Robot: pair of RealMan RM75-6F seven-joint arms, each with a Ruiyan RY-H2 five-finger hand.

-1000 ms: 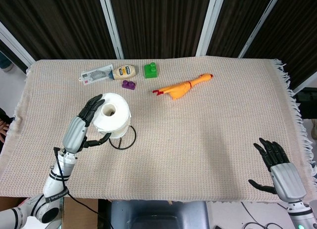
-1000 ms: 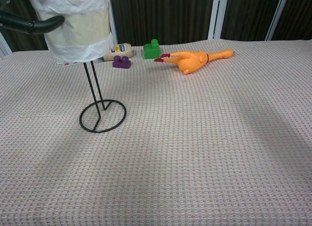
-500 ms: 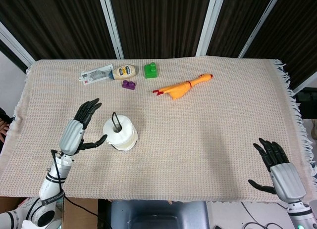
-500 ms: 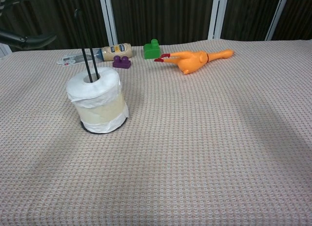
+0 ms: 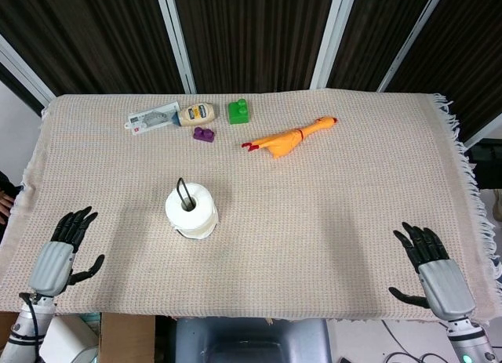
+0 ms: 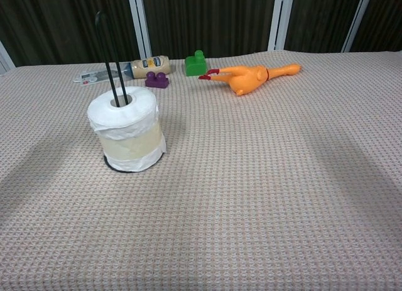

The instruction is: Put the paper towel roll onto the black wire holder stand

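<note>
Roll: the roll is sitting all the way down on the stand, its core threaded over the black wire post, which is sticking up through the hole; its bottom edge is resting on the ring base on the cloth.
Change: a second ago I was holding the roll above the post; half a second ago it was already seated, my left hand open just beside it; now I am pulling that hand well away, toward the near-left table edge.
Left hand: my left hand is lying open, fingers spread, holding nothing, well apart from the roll.
Right hand: my right hand is resting near the near-right edge, fingers spread and empty, much as it was a second ago.
Meaning: the roll is standing upright with nothing supporting it, so I am judging the placement done.
Bystanders: the rubber chicken, green block, purple block and bottle are lying untouched at the far side.
</note>
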